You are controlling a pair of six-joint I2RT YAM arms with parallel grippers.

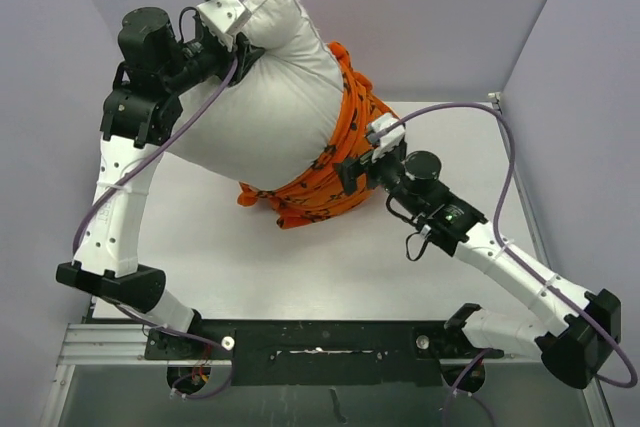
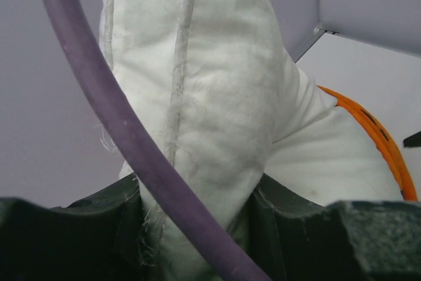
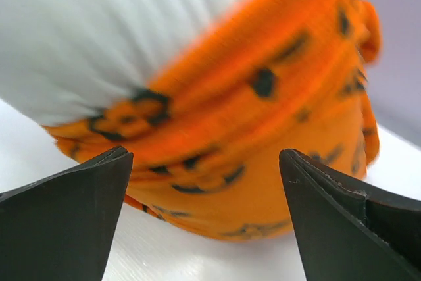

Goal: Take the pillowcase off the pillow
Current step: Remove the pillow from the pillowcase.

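- L gripper is clamped on the far-left corner of the pillow, seam edge pinched between its fingers.
- Pillow is mostly bare and white; its lower end hangs above the table.
- Pillowcase is bunched in a band round the pillow's lower-right end, clear of the table; not off yet.
- R gripper has jaws wide apart w/ nothing between them, just beside the bunched fabric.
- Est.: most of the way done. Left: grab the case and drag it past the last end.
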